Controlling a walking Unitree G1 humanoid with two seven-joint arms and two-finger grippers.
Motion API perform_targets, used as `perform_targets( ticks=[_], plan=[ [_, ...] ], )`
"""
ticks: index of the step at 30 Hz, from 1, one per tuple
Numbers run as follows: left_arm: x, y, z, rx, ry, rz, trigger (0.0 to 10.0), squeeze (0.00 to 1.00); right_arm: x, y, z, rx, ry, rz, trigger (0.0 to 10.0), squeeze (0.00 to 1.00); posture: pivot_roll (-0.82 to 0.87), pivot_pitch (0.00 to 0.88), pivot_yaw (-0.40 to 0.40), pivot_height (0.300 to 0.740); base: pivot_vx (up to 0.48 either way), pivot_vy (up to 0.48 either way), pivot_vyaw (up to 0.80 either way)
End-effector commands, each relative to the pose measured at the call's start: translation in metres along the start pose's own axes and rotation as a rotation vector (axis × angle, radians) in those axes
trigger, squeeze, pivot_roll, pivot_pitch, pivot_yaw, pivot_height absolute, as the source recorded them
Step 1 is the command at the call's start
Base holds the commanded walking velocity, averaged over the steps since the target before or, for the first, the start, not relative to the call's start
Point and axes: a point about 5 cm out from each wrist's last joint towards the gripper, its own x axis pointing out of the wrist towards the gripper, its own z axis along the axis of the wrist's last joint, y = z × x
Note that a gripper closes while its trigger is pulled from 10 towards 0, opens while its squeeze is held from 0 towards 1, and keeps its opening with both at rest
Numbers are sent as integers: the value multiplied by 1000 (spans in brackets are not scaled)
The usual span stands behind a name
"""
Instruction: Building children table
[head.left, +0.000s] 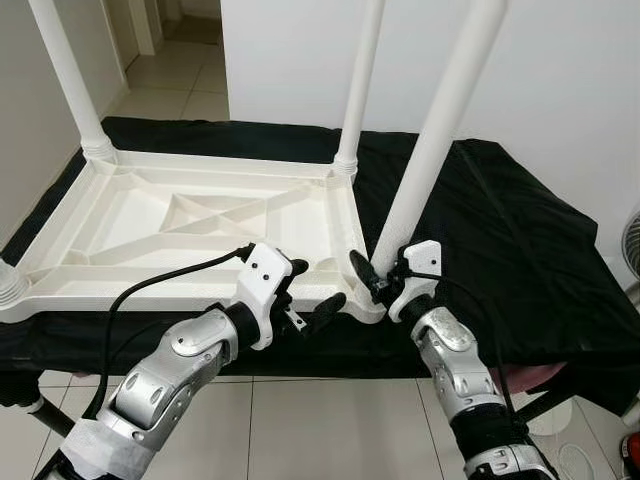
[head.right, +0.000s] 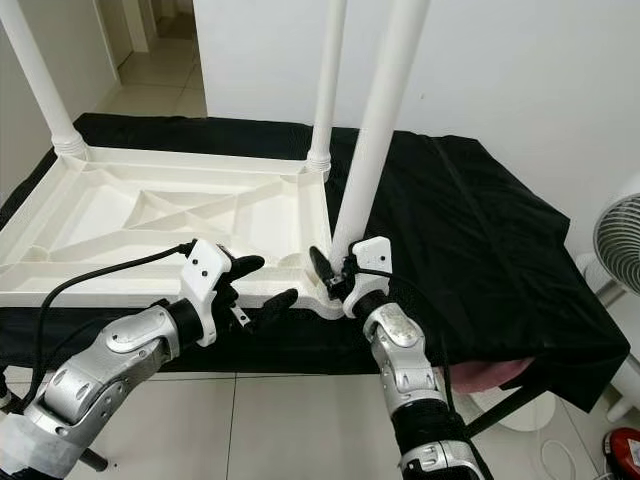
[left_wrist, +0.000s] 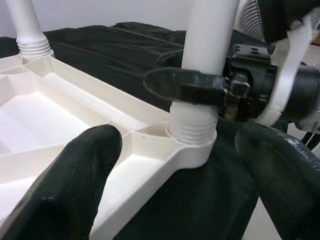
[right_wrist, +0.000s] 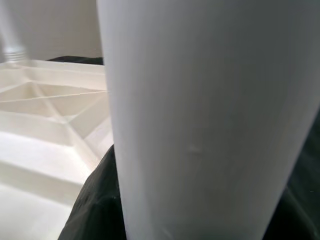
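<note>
You have the white tabletop (head.left: 190, 225) lying upside down on a black cloth (head.left: 510, 230), ribs up, with legs standing from its corners: one far left (head.left: 70, 80), one far right (head.left: 360, 85), and the near-right leg (head.left: 440, 130), which leans a little to the right. Your right gripper (head.left: 377, 277) is at the base of that near-right leg, fingers clamped around it just above the threaded collar. Your left gripper (head.left: 312, 290) sits just left of it at the tabletop's near edge, fingers spread apart and holding nothing, one above the rim and one below and in front of it. A black cable (head.left: 160, 280) loops from your left wrist across the near rim. Tiled floor (head.left: 300, 420) lies below the cloth's edge, a white wall (head.left: 560, 90) rises behind, and a fan (head.right: 620, 245) stands at the far right. Your left wrist view gives you the socket (left_wrist: 192, 132) close up, with the right gripper's black finger (left_wrist: 182, 85) wrapped on the leg above the threads; the head views hide that joint behind the gripper. In your right wrist view the leg (right_wrist: 210, 120) blocks nearly everything.
</note>
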Motion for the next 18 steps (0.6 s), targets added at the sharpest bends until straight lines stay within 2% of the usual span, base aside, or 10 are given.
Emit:
perform_targets(
  ticks=[1, 7, 8, 9, 11, 18],
  plan=[
    [0, -13, 0, 5, 1, -177, 10000, 0, -13, -17, -32, 21, 164, -168, 10000, 0, 0, 0, -54, 740, 0, 0, 0],
    [2, -14, -1, 3, -1, -182, 10000, 0, -9, -19, -36, 26, 188, -271, 10000, 0, -2, 0, -57, 740, 0, 0, 0],
    [3, -14, -1, 4, -2, -187, 10000, 0, -6, -20, -39, 18, 206, -344, 10000, 0, -3, 0, -58, 740, 0, 0, 0],
    [3, -14, -1, 4, -2, -187, 10000, 0, -6, -20, -39, 18, 206, -344, 10000, 0, -3, 0, -58, 740, 0, 0, 0],
    [4, -15, -1, 7, -3, -193, 10000, 0, -4, -22, -40, 7, 220, -431, 10000, 0, -4, 0, -61, 740, 0, 0, 0],
    [6, -15, 0, 12, -5, -201, 10000, 0, -3, -26, -43, -16, 255, -567, 10000, 0, -2, 0, -62, 740, 0, 0, 0]
  ],
)
